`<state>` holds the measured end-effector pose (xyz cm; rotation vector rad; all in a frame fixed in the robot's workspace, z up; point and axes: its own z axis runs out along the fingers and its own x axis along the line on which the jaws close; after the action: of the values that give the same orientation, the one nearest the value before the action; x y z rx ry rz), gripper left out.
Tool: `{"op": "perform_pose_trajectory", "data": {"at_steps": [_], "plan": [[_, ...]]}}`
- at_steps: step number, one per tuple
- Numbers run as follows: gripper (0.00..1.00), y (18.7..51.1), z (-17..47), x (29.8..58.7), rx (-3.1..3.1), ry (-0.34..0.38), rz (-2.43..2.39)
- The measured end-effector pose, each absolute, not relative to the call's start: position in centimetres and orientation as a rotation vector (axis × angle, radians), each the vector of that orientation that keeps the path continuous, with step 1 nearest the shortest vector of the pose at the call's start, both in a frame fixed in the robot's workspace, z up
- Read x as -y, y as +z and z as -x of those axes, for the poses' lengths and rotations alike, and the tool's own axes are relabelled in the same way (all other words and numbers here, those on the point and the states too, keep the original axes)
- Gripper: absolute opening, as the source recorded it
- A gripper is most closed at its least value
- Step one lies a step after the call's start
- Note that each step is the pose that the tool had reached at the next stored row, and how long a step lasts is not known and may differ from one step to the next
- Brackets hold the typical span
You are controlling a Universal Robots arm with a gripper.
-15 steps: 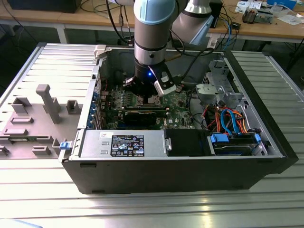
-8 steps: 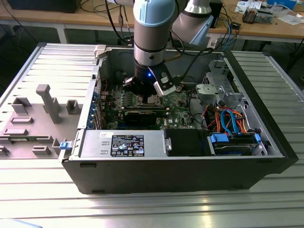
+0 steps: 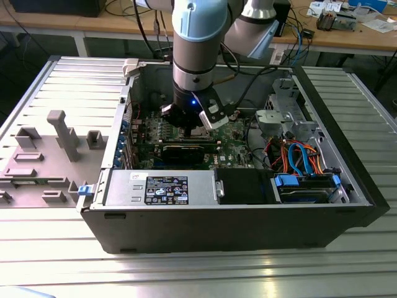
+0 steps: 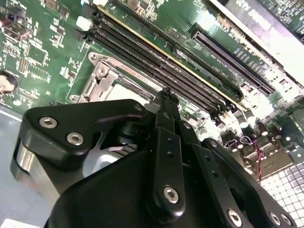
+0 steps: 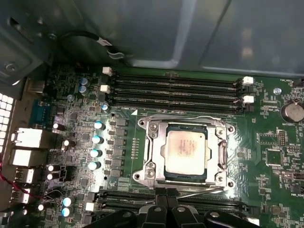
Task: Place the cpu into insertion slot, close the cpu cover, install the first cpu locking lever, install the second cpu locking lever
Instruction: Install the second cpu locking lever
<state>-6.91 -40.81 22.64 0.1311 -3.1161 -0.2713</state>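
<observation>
So the cpu [image 5: 185,147] sits flat in the insertion slot [image 5: 151,172], centre of the first wrist view, with the cpu cover [image 5: 186,122] closed down around it, presumably so the levers can clamp it. The tool [image 5: 166,194] hovers right at the socket's lower edge, fingers pressed together, gripping nothing. The PSU label [image 3: 166,189] is unreadable from here.

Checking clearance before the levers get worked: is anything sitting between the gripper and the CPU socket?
Nothing visible does. In the first wrist view, the black gripper sits just beside the silver-rimmed square socket, where the silver-topped square cpu already lies under the thin silver frame cover.
</observation>
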Motion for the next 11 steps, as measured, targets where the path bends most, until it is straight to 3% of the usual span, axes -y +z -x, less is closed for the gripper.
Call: {"op": "perform_pose_trajectory", "data": {"at_steps": [11], "plan": [[0.11, 21.73, 7.85, 41.23, 3.104, -0.299, -0.196]]}}
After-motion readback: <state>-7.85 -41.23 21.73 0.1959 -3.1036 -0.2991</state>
